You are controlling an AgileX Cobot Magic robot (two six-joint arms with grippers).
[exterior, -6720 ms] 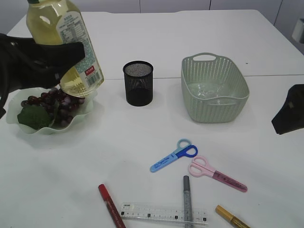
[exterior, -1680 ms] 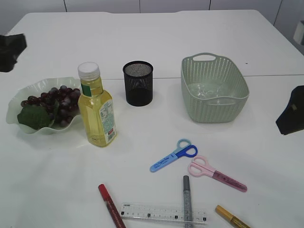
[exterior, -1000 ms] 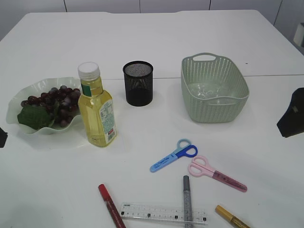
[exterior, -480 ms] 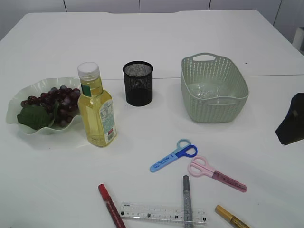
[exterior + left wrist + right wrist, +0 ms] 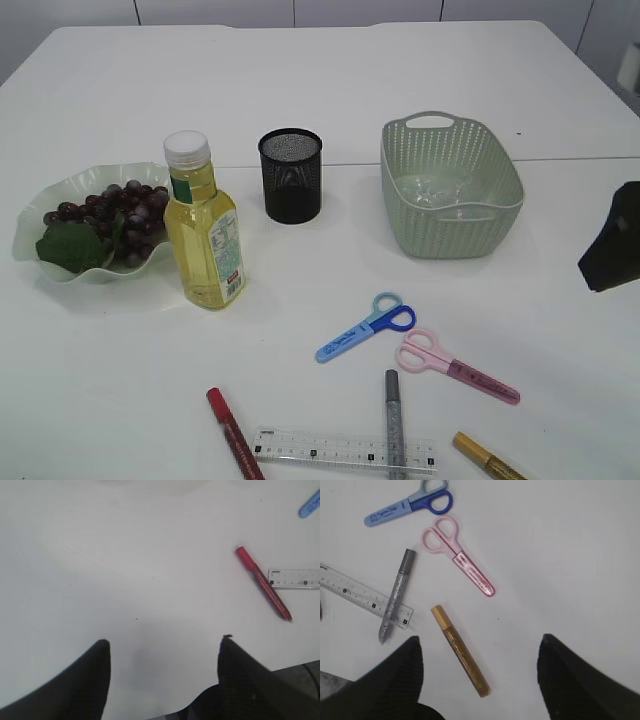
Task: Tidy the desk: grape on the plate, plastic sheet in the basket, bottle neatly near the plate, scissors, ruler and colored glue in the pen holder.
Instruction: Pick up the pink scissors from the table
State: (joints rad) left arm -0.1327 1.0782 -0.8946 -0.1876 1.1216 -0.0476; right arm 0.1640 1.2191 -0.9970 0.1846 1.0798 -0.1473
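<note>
A white desk partly tidied: three of the tidying jobs look done and the stationery waits loose at the front.

From the left: purple grapes point(image 5: 105, 208) sit with a green leaf in the wavy pale plate point(image 5: 30, 215) at nine o'clock; the yellow-liquid bottle point(image 5: 203, 226) stands upright at the plate's three o'clock side, just beside it, so it looks placed. The black mesh pen holder point(image 5: 291, 175) stands at twelve o'clock, empty as far as can be seen. The green basket point(image 5: 480, 235) at two o'clock holds a clear plastic sheet point(image 5: 432, 188). Near six o'clock lie a red glue pen point(image 5: 234, 433), clear ruler point(image 5: 343, 449), blue scissors point(image 5: 366, 327), silver glue pen point(image 5: 392, 421) across the ruler, pink scissors point(image 5: 456, 365) and gold glue pen point(image 5: 490, 457). The left gripper point(image 5: 162, 647) hangs spread over bare table; the right gripper point(image 5: 479, 647) is spread at the right edge, away from the gold pen.
</note>
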